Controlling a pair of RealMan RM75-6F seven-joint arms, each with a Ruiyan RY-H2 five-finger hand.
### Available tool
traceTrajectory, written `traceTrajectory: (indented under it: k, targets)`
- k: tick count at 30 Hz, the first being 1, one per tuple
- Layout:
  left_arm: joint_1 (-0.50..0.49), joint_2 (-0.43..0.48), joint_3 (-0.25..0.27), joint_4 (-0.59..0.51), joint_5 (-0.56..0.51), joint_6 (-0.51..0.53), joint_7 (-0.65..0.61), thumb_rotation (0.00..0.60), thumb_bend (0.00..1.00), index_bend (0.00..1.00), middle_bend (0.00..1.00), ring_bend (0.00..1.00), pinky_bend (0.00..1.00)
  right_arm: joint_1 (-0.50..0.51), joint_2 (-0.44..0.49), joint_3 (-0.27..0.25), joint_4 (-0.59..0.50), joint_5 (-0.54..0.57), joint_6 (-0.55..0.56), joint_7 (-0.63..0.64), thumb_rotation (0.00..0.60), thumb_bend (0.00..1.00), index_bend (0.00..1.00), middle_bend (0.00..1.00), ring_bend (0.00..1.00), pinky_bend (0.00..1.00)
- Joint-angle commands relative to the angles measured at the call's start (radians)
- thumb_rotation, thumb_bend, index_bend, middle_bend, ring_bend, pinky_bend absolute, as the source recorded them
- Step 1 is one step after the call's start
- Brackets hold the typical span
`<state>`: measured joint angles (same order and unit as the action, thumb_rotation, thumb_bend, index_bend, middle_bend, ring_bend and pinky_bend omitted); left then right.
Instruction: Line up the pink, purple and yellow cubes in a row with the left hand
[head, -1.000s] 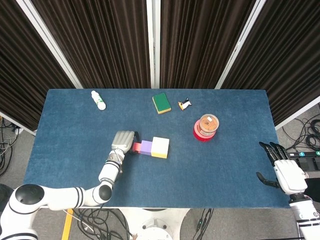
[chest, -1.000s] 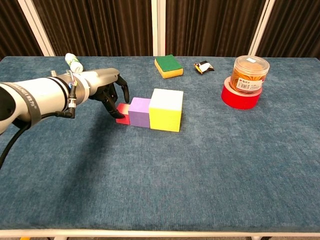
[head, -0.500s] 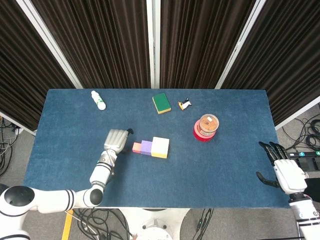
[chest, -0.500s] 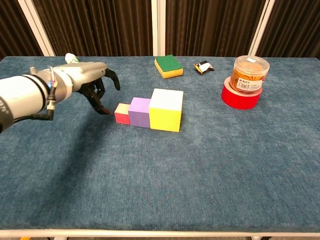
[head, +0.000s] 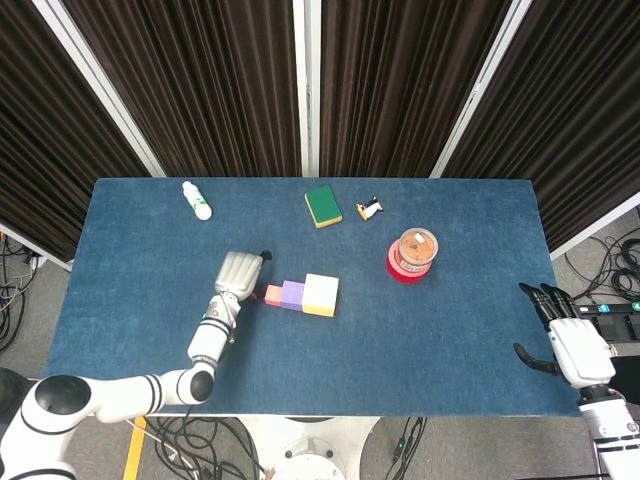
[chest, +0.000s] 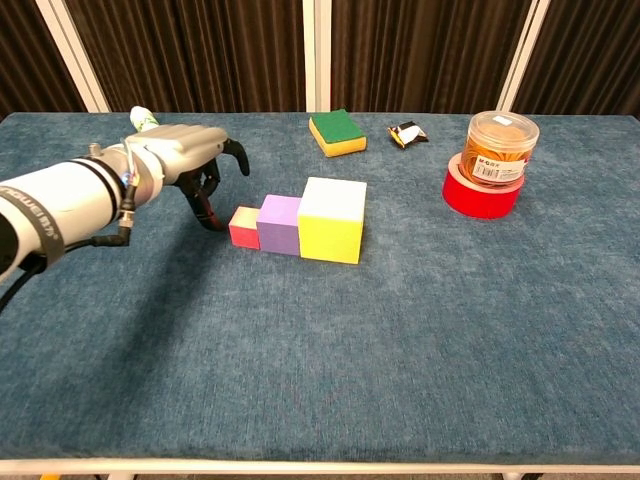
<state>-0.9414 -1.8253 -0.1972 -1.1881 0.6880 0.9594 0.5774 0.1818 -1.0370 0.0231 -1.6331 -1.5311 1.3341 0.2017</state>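
- pink cube (chest: 244, 227), purple cube (chest: 280, 224) and yellow cube (chest: 332, 219) sit in a row mid-worktop, side faces touching, smallest to biggest going left to right in the chest view
- the row is about level in the head view, pink end (head: 273, 295) about as high up the frame as the yellow end (head: 321, 294)
- left hand (chest: 190, 160) is just beside the pink cube on its left, not touching it as far as I can see, there's a sliver of blue worktop (chest: 400, 330) between the dark fingertips (chest: 207, 215) and the cube
- that hand holds nothing: fingers curl downward and spread apart, tips pointing at the worktop near the pink cube's corner
- head view shows the same left hand (head: 239, 272) from above, pale back facing up, just left of the cube row
- right hand (head: 567, 340) is way off at the right edge of the worktop, well apart from the cubes, fingers spread and nothing in it
- other stuff along the back: white bottle (chest: 148, 124) lying down, green sponge (chest: 337, 132), small penguin-looking figure (head: 370, 209)
- clear jar (chest: 498, 148) with orange contents stands on a red tape roll (chest: 482, 194) to the right of the cubes
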Motion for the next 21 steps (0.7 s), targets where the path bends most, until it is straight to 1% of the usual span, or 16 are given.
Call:
traceTrajectory:
  k: [1,9,16,19,21]
  targets:
    - [-0.005,-0.009,-0.005,0.016,0.012,-0.008,0.004,0.600,0.17,0.31,0.89,0.92,0.99,-0.001,0.001,0.000,0.000,0.002,0.000,-0.001,0.600,0.20,0.00,0.12,0.00,0.00]
    - [-0.007,-0.016,-0.022,0.019,0.042,-0.031,-0.011,0.600,0.17,0.31,0.89,0.91,0.99,0.000,0.001,0.002,-0.001,0.008,-0.004,-0.003,0.600,0.21,0.00,0.12,0.00,0.00]
    - [-0.010,-0.023,-0.032,0.020,0.047,-0.039,-0.006,0.600,0.17,0.31,0.89,0.91,0.99,-0.002,0.002,0.003,0.000,0.012,-0.004,-0.004,0.600,0.20,0.00,0.12,0.00,0.00]
    - [-0.005,-0.020,-0.033,0.020,0.041,-0.041,-0.001,0.600,0.17,0.30,0.88,0.91,0.99,-0.003,0.002,0.003,0.000,0.013,-0.003,-0.002,0.600,0.20,0.00,0.12,0.00,0.00]
    - [0.010,-0.003,-0.033,0.002,0.038,-0.030,-0.003,0.600,0.17,0.28,0.88,0.90,0.99,-0.004,0.002,0.003,0.002,0.014,-0.004,0.001,0.600,0.20,0.00,0.12,0.00,0.00]
